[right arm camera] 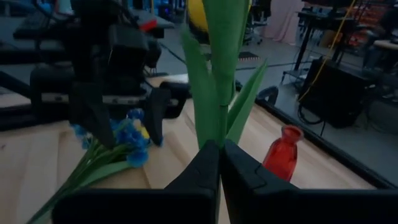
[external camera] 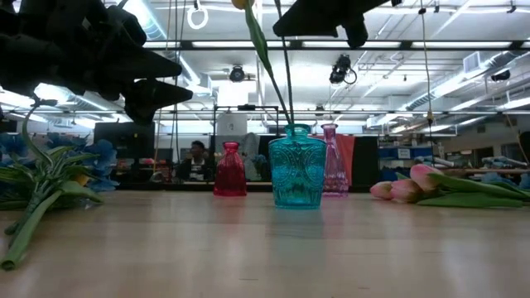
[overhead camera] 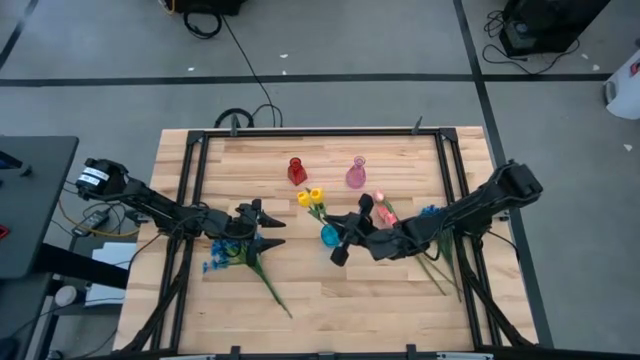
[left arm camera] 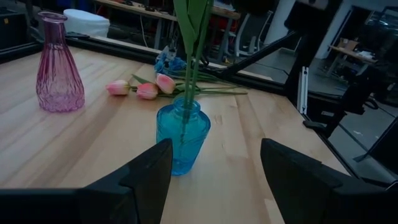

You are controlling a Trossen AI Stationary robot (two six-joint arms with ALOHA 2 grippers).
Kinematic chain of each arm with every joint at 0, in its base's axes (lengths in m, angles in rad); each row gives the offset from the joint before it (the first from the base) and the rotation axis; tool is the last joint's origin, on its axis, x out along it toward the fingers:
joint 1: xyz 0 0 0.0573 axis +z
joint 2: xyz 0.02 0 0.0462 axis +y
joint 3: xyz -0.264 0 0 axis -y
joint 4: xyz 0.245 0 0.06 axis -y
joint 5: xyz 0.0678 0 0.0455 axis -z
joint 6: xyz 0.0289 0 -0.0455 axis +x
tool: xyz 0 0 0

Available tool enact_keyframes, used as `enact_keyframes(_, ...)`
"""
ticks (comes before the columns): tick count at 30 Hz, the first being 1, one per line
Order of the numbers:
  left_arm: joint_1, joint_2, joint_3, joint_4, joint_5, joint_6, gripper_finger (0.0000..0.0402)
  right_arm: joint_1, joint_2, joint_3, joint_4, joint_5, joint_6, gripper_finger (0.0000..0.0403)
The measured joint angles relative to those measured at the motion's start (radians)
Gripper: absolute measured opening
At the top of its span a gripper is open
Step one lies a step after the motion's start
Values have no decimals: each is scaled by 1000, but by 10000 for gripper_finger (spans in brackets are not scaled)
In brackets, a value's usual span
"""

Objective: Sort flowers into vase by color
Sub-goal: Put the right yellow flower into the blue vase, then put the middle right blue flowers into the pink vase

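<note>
A teal vase (overhead camera: pixel 329 236) stands at the table's middle with two yellow tulips (overhead camera: pixel 310 197) in it. My right gripper (overhead camera: pixel 343 236) is shut on a tulip stem above the vase. My left gripper (overhead camera: pixel 266 227) is open and empty, left of the vase, its fingers pointing at the vase (left arm camera: pixel 182 140). Blue sprigs (overhead camera: pixel 222 254) lie on the table under and near the left gripper. Pink tulips (overhead camera: pixel 381 205) and more blue sprigs (overhead camera: pixel 430 211) lie on the table by the right arm. A red vase (overhead camera: pixel 296 171) and a pink vase (overhead camera: pixel 356 173) stand farther back. My right gripper pinches a yellow tulip's green stem and leaves (right arm camera: pixel 219 134) between its two fingertips, above the vase's mouth and below the bud (right arm camera: pixel 198 14). The fingers come about level from the table's right and lie across the stem. The stem stands nearly upright, its lower end in the teal vase (external camera: pixel 296 165).
The red vase (external camera: pixel 229 170) and the pink vase (external camera: pixel 333 161) stand behind the teal one, toward the far edge. A black frame (overhead camera: pixel 320 132) runs around the table. A person (external camera: pixel 196 156) sits in the room beyond. Bare wood lies toward the near edge.
</note>
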Motion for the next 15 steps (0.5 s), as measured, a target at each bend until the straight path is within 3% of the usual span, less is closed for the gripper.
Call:
enact_keyframes(8, 0, 0, 0, 0, 0, 0, 250, 0, 16, 0, -61, -29, 55, 54)
enact_keyframes(15, 0, 0, 0, 2, 0, 0, 250, 1, 5, 0, -148, -47, 106, 122)
